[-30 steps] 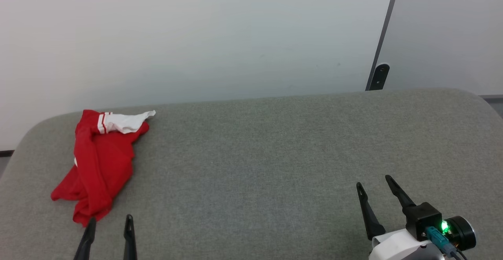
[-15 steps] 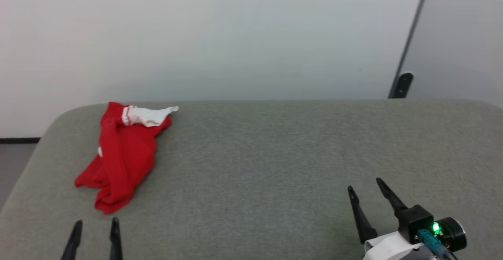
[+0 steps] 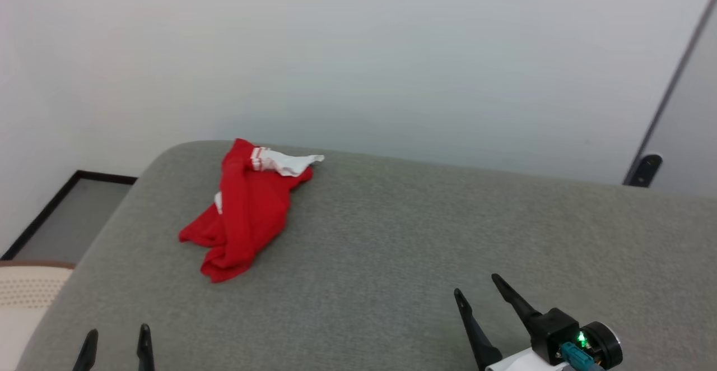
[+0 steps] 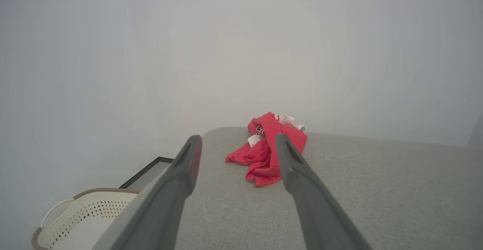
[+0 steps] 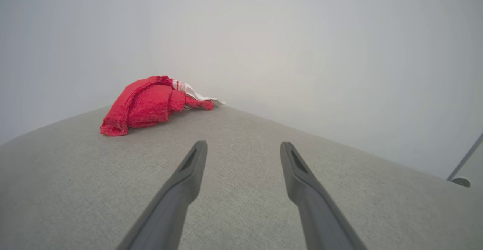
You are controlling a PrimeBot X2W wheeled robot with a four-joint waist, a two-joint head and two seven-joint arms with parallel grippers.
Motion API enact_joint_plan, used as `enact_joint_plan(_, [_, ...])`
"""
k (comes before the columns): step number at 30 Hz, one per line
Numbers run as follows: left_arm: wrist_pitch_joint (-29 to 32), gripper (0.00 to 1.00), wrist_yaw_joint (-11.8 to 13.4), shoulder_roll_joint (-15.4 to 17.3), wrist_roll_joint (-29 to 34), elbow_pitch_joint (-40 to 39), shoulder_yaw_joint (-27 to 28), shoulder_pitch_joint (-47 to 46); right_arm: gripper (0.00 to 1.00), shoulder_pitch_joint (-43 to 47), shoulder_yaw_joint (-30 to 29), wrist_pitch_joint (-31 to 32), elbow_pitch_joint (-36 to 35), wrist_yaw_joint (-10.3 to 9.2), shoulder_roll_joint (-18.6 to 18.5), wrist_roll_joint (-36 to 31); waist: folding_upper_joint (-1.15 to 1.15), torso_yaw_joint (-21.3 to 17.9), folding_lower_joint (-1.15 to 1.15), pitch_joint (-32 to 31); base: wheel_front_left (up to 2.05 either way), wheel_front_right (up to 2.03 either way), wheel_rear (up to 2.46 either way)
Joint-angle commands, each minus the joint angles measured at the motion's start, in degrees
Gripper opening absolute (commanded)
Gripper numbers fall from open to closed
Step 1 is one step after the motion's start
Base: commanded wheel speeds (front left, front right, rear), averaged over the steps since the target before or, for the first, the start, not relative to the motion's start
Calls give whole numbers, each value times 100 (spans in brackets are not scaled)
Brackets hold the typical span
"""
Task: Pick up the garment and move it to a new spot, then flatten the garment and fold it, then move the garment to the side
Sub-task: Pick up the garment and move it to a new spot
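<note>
Since the crumpled bright-red fabric T-shirt (image 3: 246,214) lies ungrasped on the grey padded worktop (image 3: 392,247), pickup needs the spread, empty left end effector (image 3: 117,330) to reach it.

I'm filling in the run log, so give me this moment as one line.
phase: before pick | garment: crumpled, far left of grey surface, untouched | left end effector: open, empty | right end effector: open, empty

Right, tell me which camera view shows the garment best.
The head view: it looks down on the whole garment, white sleeve at the far end, nothing covering it. The left wrist view sees it low, partly behind the left gripper. The right wrist view shows it side-on and foreshortened.
</note>
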Motion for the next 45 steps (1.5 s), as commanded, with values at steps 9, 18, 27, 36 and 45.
enact_joint_plan(9, [180,100,-83,133,-456,146,62,-213,100,-29,62,-6,-19,-8,-6,10,0,159,0,-76,0,0,0])
enact_joint_plan(18, [1265,100,-191,874,-1686,461,-1,-1046,100,-145,-12,-6,-71,-8,-6,-134,0,-196,0,237,0,0,0])
enact_joint_plan(27, [2719,100,-197,2301,-3265,1287,-455,-2477,100,-373,-71,-6,-212,-8,-7,-345,0,-636,0,928,0,0,0])
enact_joint_plan(36, [4065,100,-199,3144,-4298,2121,-1207,-4174,100,-640,-267,-5,-507,-8,-31,-590,0,-769,0,1816,0,0,0])
enact_joint_plan(45, [5251,100,-197,3356,-4701,3164,-2161,-5535,100,-748,-465,101,-956,-8,-147,-718,0,-767,0,2459,0,0,0])
